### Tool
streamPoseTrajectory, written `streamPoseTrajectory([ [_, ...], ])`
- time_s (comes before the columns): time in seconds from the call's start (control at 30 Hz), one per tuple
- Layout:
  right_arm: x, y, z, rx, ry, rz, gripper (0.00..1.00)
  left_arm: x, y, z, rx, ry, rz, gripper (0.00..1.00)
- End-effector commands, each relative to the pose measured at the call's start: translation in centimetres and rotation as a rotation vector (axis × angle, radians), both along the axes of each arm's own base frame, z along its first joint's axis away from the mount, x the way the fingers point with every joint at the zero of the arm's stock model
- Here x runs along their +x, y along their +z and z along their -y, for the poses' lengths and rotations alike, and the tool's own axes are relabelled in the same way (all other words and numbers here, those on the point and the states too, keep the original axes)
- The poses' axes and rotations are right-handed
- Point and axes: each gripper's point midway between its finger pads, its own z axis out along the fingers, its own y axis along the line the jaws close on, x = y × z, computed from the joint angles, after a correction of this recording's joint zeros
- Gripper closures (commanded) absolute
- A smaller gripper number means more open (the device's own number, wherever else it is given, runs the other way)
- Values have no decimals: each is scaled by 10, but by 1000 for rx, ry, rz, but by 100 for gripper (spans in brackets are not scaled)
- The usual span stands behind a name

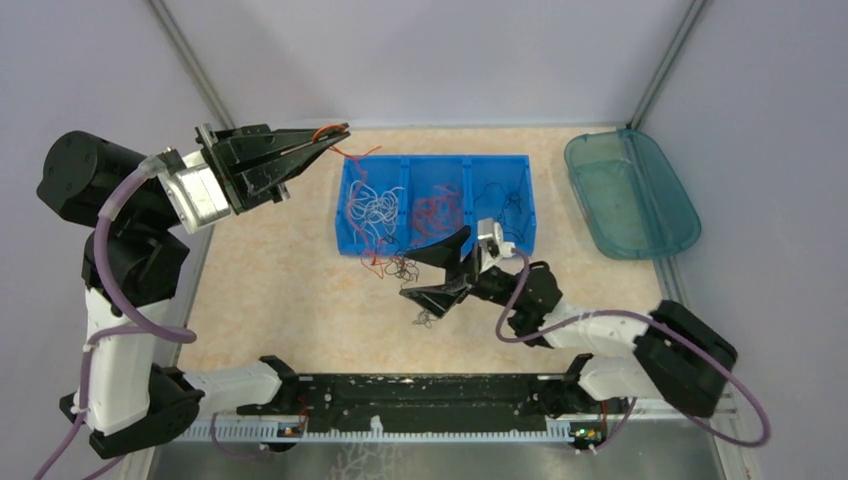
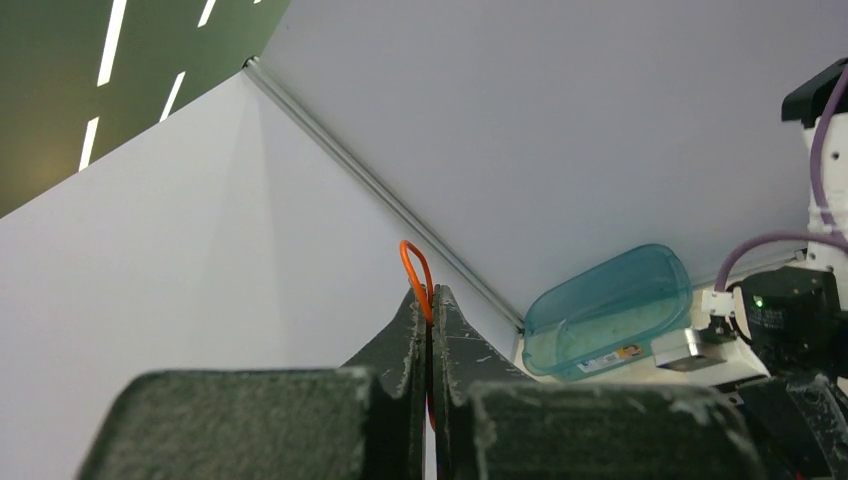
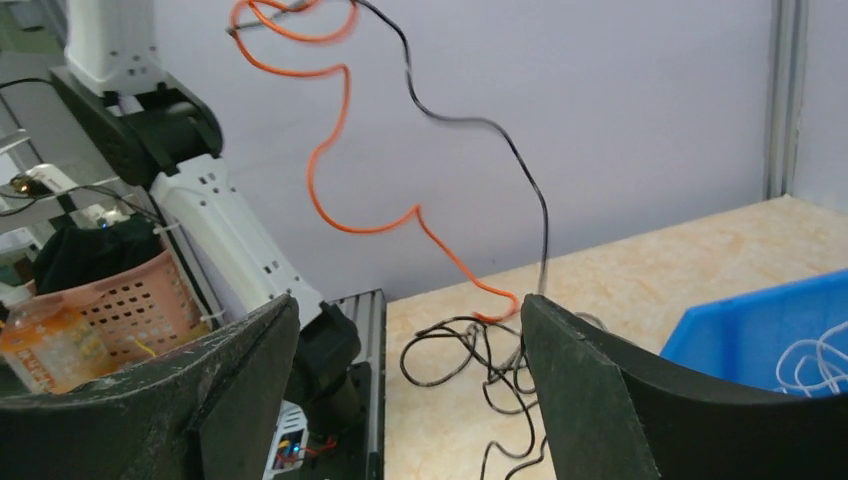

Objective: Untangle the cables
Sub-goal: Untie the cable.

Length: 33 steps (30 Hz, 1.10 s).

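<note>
Left gripper (image 2: 430, 300) clenched on the orange wire (image 2: 404, 258), its loop poking out past the tips. Right gripper (image 3: 408, 300) spread wide and holding nothing; black wire (image 3: 545, 225) and tangle (image 3: 470, 345) just ahead of its fingers. Wires look light, springy, snag-prone; I'd pinch one strand close to the tangle, never a bunch.

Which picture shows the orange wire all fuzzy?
Right wrist view: the orange wire and the black wire hanging in the air look smeared, likely motion blur. Left wrist view: the orange loop poking out of the shut left pincer is crisp. Top view: too thin to judge.
</note>
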Motion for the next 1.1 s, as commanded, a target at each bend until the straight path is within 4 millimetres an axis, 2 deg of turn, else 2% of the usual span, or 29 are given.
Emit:
streamPoseTrajectory([
  [0.0,-12,3,4,-152,34,53,18,-12,3,-4,6,-22,26,100],
  [0.1,-9,2,15,-191,16,12,18,-13,2,-5,10,-18,42,100],
  [0.17,-15,2,26,-178,40,-26,18,-11,1,-5,19,-4,62,100],
  [0.27,-21,-9,39,-156,31,-63,19,-6,0,-7,26,37,106,100],
  [0.33,-18,-15,44,-148,-3,-86,19,-6,0,-8,26,36,103,100],
  [0.43,-9,-5,44,-117,-50,-49,22,-10,-4,-4,35,-4,71,100],
  [0.57,0,22,26,-105,-32,59,24,-11,-7,-1,36,-29,34,100],
  [0.7,-4,44,-1,-71,103,102,27,-11,-9,-1,43,-31,21,100],
  [0.8,-10,49,-18,-54,167,124,30,-10,-11,-1,45,-25,20,100],
  [0.97,-21,47,-46,-66,223,147,31,-11,-12,-3,45,-18,28,100],
  [1.07,-23,42,-55,-76,242,133,40,-12,-10,-4,42,-17,32,100],
])
